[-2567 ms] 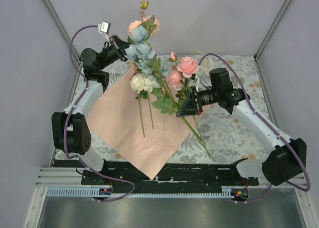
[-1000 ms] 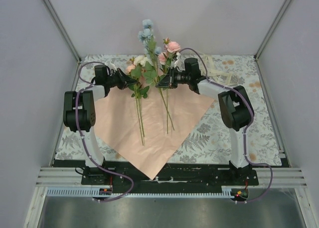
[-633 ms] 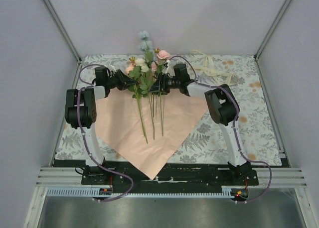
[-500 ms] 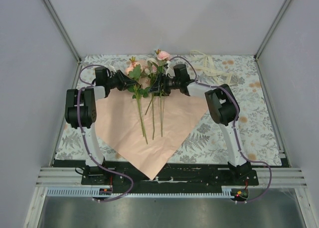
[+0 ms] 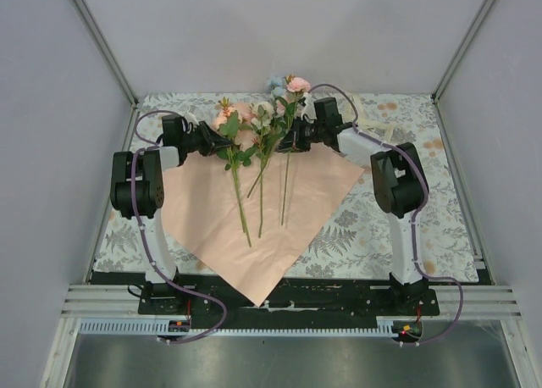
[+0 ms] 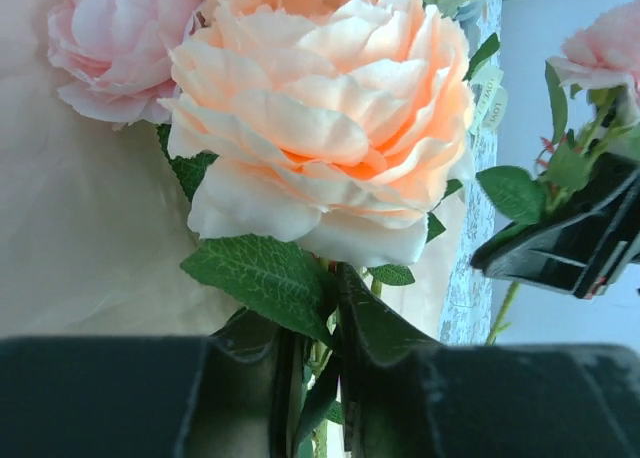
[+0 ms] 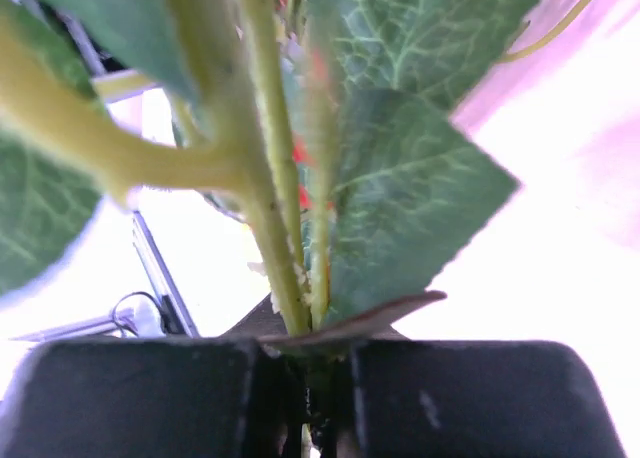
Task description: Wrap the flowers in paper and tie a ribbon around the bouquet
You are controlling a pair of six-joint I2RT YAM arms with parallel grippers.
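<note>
Both grippers are clenched on stems at the upper middle of the overhead view, the left gripper (image 5: 212,141) under a peach bloom and the right gripper (image 5: 291,139) on leafy stalks. The flowers (image 5: 254,134) trail their stem ends over the paper (image 5: 254,252). I'd lower both bunches together, stems gathered along the sheet's diagonal, before letting go.

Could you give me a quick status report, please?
Left gripper and right gripper both shut on flowers. Flowers over paper, unwrapped. Nothing in the way.
</note>
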